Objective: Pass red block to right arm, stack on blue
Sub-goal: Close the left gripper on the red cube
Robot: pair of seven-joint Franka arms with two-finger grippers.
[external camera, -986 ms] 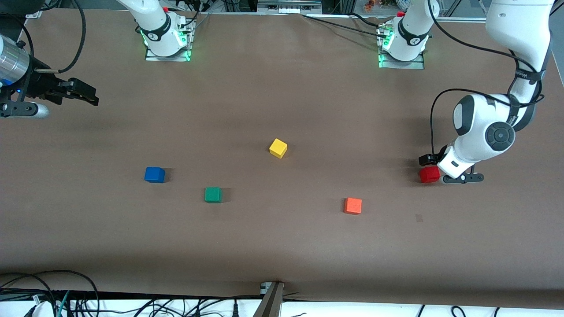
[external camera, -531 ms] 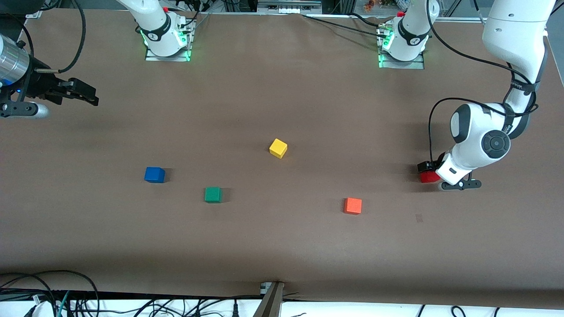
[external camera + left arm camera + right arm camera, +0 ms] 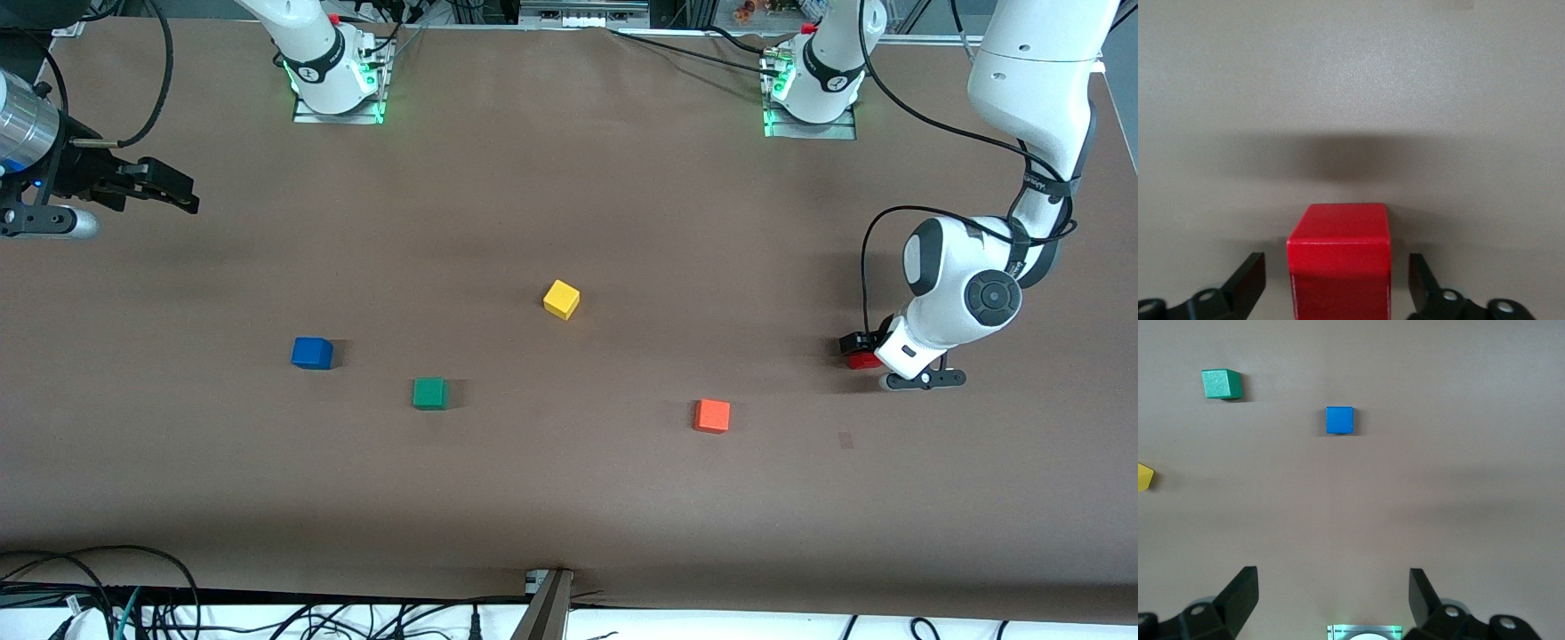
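End effector point(image 3: 1337, 287) lower around red block point(image 3: 1339, 257)

The small bright red cube point(image 3: 861, 359) point(image 3: 1339, 260) sits flat on the brown counter point(image 3: 569, 498) toward the left arm's end. The small blue cube point(image 3: 311, 353) point(image 3: 1339, 420) rests flat toward the right arm's end, well apart.

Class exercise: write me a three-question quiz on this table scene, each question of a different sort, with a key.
1. True or false: the left gripper is open around the red block.
2. Which cube lies nearest the front camera? A yellow cube B orange cube C blue cube
3. Fill in: the right gripper waits, fingers ____.

Key: 1 true; 2 B; 3 open.
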